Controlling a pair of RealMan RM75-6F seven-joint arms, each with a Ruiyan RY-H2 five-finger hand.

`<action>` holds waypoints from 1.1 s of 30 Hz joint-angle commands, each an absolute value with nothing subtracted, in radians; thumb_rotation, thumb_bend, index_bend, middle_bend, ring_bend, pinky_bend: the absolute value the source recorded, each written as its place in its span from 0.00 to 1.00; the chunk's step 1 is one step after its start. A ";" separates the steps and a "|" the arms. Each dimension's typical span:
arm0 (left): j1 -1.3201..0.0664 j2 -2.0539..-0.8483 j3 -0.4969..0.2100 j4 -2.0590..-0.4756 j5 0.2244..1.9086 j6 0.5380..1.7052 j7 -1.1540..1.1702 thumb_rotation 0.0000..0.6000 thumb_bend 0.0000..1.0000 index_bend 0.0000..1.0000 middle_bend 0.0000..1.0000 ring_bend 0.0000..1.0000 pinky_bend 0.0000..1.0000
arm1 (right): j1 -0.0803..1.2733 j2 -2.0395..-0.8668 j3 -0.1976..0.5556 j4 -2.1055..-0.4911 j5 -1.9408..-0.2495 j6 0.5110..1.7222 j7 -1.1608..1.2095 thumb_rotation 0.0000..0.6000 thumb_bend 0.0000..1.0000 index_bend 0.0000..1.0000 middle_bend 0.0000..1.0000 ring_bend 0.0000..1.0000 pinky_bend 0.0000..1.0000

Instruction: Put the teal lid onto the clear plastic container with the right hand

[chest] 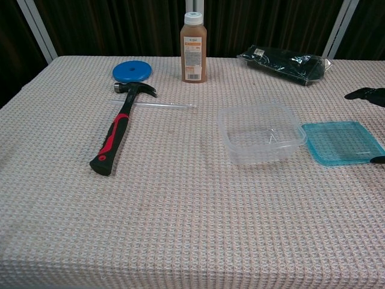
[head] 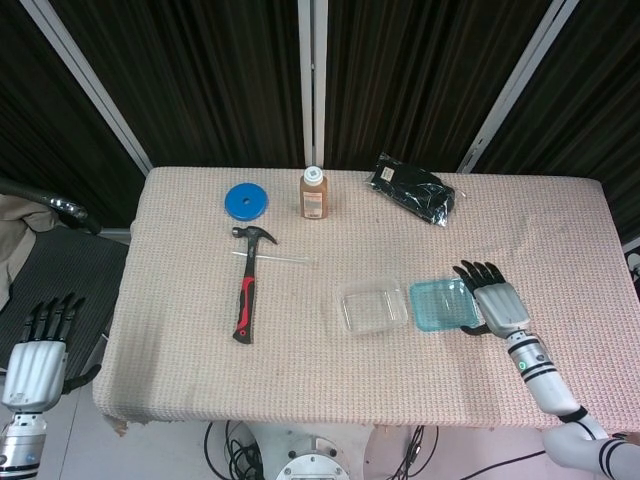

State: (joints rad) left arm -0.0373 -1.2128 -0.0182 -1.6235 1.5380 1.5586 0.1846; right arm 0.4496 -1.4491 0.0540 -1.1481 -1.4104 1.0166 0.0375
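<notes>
The teal lid (head: 441,303) (chest: 340,142) lies flat on the table just right of the clear plastic container (head: 373,309) (chest: 260,133), their edges almost touching. My right hand (head: 496,305) hovers at the lid's right edge with its fingers spread and nothing held. In the chest view only its dark fingertips (chest: 367,93) and thumb tip (chest: 378,159) show at the right border, the thumb close to the lid's near right corner. My left hand (head: 38,350) hangs open off the table's left side, seen only in the head view.
A red-and-black hammer (head: 246,283) (chest: 117,132) lies left of centre, with a thin clear rod (chest: 157,105) beside its head. A blue disc (head: 245,201), a brown bottle (head: 314,194) (chest: 194,47) and a black bag (head: 412,188) (chest: 284,63) sit along the far edge.
</notes>
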 commanded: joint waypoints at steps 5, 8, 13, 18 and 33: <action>-0.032 -1.207 -0.018 -1.637 1.538 1.565 0.196 1.00 0.00 0.07 0.03 0.00 0.00 | 0.510 -1.407 0.069 -1.179 -1.427 0.948 0.099 1.00 0.00 0.00 0.00 0.00 0.00; -0.033 -1.203 -0.019 -1.642 1.534 1.562 0.203 1.00 0.00 0.07 0.03 0.00 0.00 | 0.539 -1.338 0.037 -1.251 -1.456 0.872 0.149 1.00 0.00 0.00 0.00 0.00 0.00; -0.042 -1.204 -0.020 -1.655 1.540 1.549 0.219 1.00 0.00 0.07 0.03 0.00 0.00 | 0.610 -1.288 0.031 -1.288 -1.455 0.755 0.125 1.00 0.00 0.00 0.00 0.00 0.00; -0.041 -1.200 -0.020 -1.668 1.535 1.548 0.234 1.00 0.00 0.07 0.03 0.00 0.00 | 0.661 -1.293 0.036 -1.286 -1.436 0.683 0.077 1.00 0.00 0.00 0.00 0.00 0.00; -0.035 -1.199 -0.019 -1.678 1.521 1.543 0.238 1.00 0.00 0.07 0.03 0.00 0.00 | 0.707 -1.343 0.026 -1.233 -1.409 0.627 0.066 1.00 0.00 0.00 0.04 0.00 0.00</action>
